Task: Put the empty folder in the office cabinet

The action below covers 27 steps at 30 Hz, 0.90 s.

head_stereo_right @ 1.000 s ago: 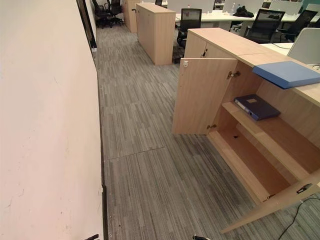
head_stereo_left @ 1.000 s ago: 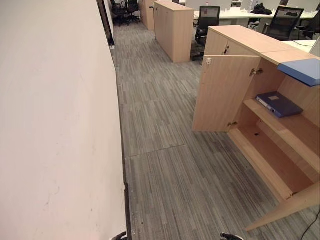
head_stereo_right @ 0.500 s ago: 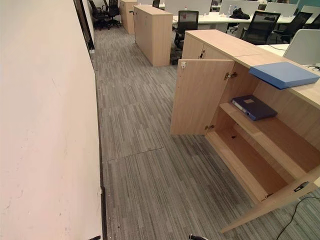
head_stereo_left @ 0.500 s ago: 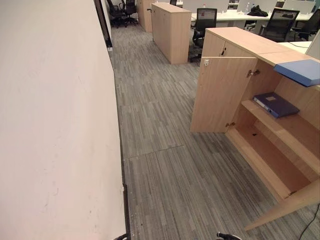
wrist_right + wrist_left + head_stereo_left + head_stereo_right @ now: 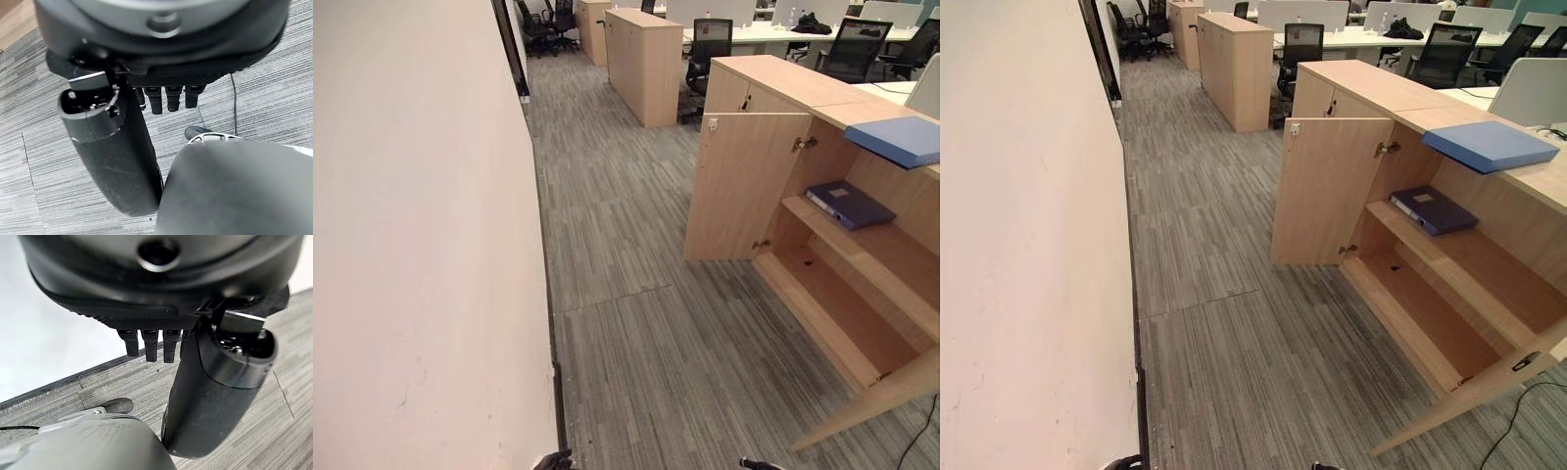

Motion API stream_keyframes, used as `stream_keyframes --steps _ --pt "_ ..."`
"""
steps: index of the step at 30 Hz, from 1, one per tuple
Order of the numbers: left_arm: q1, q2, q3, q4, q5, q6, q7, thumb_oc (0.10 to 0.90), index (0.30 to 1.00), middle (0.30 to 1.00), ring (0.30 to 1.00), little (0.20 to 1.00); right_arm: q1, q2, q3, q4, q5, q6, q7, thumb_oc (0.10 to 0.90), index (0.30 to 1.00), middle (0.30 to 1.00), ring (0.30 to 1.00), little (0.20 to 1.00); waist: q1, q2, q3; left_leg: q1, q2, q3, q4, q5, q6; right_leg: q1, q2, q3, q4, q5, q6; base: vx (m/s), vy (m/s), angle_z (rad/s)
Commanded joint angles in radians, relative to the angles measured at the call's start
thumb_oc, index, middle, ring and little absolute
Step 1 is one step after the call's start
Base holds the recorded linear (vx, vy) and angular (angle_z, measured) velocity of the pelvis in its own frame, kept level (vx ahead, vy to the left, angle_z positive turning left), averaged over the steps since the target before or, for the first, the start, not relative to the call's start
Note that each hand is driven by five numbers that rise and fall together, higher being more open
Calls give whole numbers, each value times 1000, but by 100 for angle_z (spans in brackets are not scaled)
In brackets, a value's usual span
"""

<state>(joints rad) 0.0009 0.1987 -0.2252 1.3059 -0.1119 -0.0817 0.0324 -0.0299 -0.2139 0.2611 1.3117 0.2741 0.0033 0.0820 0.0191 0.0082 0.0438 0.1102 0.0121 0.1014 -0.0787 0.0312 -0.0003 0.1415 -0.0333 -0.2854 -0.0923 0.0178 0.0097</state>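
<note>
Over the grey carpet (image 5: 636,323) both the left robot hand (image 5: 215,382) and right robot hand (image 5: 112,147) hang released, fingers straight. Dark-blue folder (image 5: 1433,210) lies on the open cabinet (image 5: 1449,255) shelf's far end; light-blue folder (image 5: 1489,145) on top.

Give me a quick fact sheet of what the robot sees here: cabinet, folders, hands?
cabinet: doors open, light wood, on the robot's right
dark blue folder: lying flat on the upper shelf inside
light blue folder: lying on the cabinet top
lower shelf: bare
left hand: fingers relaxed, holding nothing
right hand: fingers relaxed, holding nothing
floor: grey striped carpet
</note>
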Motion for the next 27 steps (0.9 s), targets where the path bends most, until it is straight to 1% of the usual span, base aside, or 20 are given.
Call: stream_keyframes --steps 1,9,15,18,19,22,23,24,25,26,27 --pt "-41 -18 -26 96 35 10 -8 800 900 900 900 900 -58 14 52 73 -61 1 4 800 900 900 900 900 -13 -35 -14 -1 -67 0 -9 -88 -5 17 -23 -57 5 -19 56 0 0 0" --pt "-45 -14 -22 110 38 24 -25 800 900 900 900 900 -60 18 76 54 -84 7 12 800 900 900 900 900 -13 -42 -11 1 -62 0 -9 -89 -4 14 -19 -52 5 -20 55 0 0 0" --pt "-44 -8 -16 115 41 29 -24 800 900 900 900 900 -63 17 90 39 -95 12 19 800 900 900 900 900 -11 -43 -6 4 -62 -2 -9 -94 0 8 -17 -41 17 -23 54 6 -4 0" --pt "-45 -3 -13 114 36 32 -25 800 900 900 900 900 -66 16 102 19 -97 15 25 800 900 900 900 900 -8 -44 -2 10 -59 -3 -9 -97 4 5 -16 -36 35 -34 50 42 -33 -2" --pt "-53 1 -12 111 29 33 -22 800 900 900 900 900 -72 15 106 9 -94 16 27 800 900 900 900 900 -7 -44 5 15 -54 0 -9 -98 9 -3 -15 -31 60 -48 44 50 -52 -2" --pt "-65 7 -13 108 20 34 -21 800 900 900 900 900 -81 16 111 0 -88 19 27 800 900 900 900 900 -3 -47 20 10 -50 9 -1 -90 12 -16 -16 -26 89 -62 36 2 -53 -10" --pt "-84 14 -13 103 1 35 -17 800 900 900 900 900 -96 15 117 -14 -77 19 27 800 900 900 900 900 0 -57 43 -41 -44 22 87 -117 10 -36 -23 -24 121 -76 26 -31 -72 -20" --pt "-90 17 -13 102 -4 36 -15 800 900 900 900 900 -104 13 120 -21 -72 21 28 800 900 900 900 900 1 -60 49 -60 -41 25 118 -125 10 -44 -24 -22 132 -82 21 -30 -72 -15" --pt "-90 17 -13 102 -4 36 -15 800 900 900 900 900 -104 13 120 -21 -72 21 28 800 900 900 900 900 1 -60 48 -61 -41 25 119 -125 10 -44 -24 -22 133 -82 21 7 -87 -8" --pt "-106 26 -14 101 -20 39 -11 800 900 900 900 900 -134 11 134 -58 -58 26 29 800 900 900 900 900 3 -67 57 -94 -32 31 175 -144 10 -63 -22 -21 161 -100 8 7 -63 -4" --pt "-106 26 -14 101 -20 39 -11 800 900 900 900 900 -134 11 134 -58 -58 26 29 800 900 900 900 900 3 -67 57 -95 -31 31 176 -144 10 -64 -22 -21 162 -100 8 11 -96 -8"
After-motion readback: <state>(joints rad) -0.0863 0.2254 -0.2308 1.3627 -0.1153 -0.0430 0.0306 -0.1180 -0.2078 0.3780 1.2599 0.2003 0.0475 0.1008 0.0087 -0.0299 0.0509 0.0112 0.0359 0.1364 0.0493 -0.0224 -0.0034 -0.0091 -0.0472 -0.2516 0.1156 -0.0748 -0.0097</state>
